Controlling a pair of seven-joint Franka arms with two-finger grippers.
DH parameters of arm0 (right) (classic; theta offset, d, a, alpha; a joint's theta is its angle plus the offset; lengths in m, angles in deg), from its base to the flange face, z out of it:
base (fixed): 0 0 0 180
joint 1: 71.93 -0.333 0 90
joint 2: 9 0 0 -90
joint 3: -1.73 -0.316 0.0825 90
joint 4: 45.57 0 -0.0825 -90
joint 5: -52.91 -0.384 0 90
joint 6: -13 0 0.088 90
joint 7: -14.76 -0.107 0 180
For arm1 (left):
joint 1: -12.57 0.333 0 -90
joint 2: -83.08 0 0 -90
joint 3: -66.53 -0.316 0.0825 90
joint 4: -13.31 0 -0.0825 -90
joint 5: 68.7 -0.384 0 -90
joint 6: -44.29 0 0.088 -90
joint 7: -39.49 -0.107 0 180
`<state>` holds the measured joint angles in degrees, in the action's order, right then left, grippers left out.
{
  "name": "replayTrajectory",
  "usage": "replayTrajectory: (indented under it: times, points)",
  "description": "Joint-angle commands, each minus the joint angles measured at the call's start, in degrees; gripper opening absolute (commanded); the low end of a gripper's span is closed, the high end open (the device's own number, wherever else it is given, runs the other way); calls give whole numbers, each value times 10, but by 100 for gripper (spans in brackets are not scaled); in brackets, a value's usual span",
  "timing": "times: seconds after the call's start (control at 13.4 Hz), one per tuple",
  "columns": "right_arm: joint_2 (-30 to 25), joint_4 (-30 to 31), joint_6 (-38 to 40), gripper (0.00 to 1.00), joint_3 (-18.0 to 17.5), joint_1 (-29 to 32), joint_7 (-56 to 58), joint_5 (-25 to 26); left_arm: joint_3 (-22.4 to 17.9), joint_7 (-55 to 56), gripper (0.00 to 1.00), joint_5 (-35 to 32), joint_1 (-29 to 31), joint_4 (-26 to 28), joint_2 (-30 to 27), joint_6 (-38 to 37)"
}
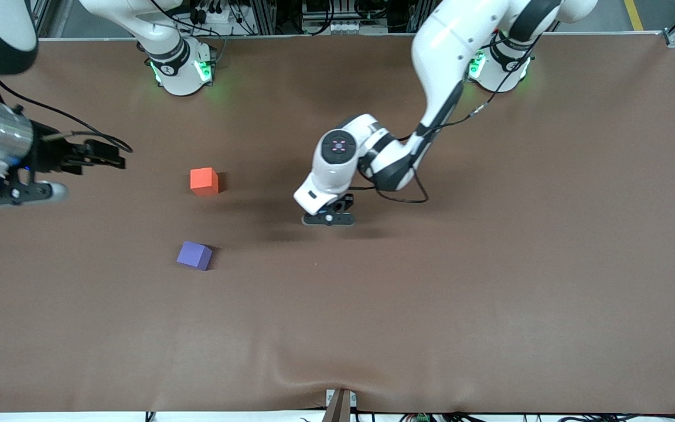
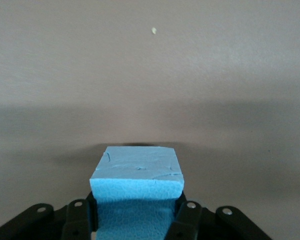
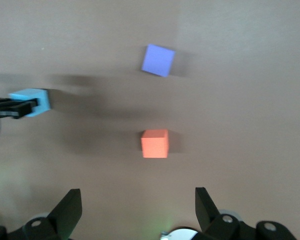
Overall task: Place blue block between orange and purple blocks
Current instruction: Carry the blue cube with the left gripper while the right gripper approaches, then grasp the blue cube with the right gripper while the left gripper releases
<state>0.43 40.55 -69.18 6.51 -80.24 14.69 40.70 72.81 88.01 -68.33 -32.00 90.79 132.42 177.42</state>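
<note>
My left gripper [image 1: 329,218] hangs low over the middle of the table, shut on the light blue block [image 2: 136,170]. My hand hides the block in the front view. The right wrist view shows the blue block [image 3: 32,101] in the left gripper [image 3: 5,110]. The orange block [image 1: 204,180] and the purple block [image 1: 194,255] sit apart on the table, toward the right arm's end from the left gripper, the purple one nearer the front camera. Both show in the right wrist view: orange [image 3: 155,143], purple [image 3: 158,60]. My right gripper [image 1: 106,155] waits open and empty, above the table at the right arm's end [image 3: 137,210].
The brown table cover [image 1: 490,264] is bare around the blocks. A small pale speck [image 2: 154,30] lies on the cover ahead of the left gripper. A clamp [image 1: 340,404] sits at the table's front edge.
</note>
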Motion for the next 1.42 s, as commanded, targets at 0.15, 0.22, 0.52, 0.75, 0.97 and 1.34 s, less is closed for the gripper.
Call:
replayTrajectory:
  times: [0.15, 0.22, 0.52, 0.75, 0.97, 1.34]
  points:
    - [74, -18, -30, 100, 4, -60, -2, -23, -18, 12, 100, -5, -21, -49, 46, -12]
    - [94, -18, -48, 100, 4, -80, -2, -22, -20, 18, 100, -10, -21, -48, 37, -16]
    - [166, -18, -139, 100, 5, -133, -5, -22, -50, 14, 100, -13, -15, -46, -54, -162]
    - [214, -18, -209, 100, 5, -163, -2, -21, -67, 11, 100, -13, 50, -30, -169, -266]
    - [244, -17, -216, 100, 5, -193, -4, -22, -69, 7, 100, -13, 146, -30, -230, -315]
    - [284, -17, -347, 100, 4, -281, -2, -22, -68, -117, 100, -49, 271, -27, -302, -378]
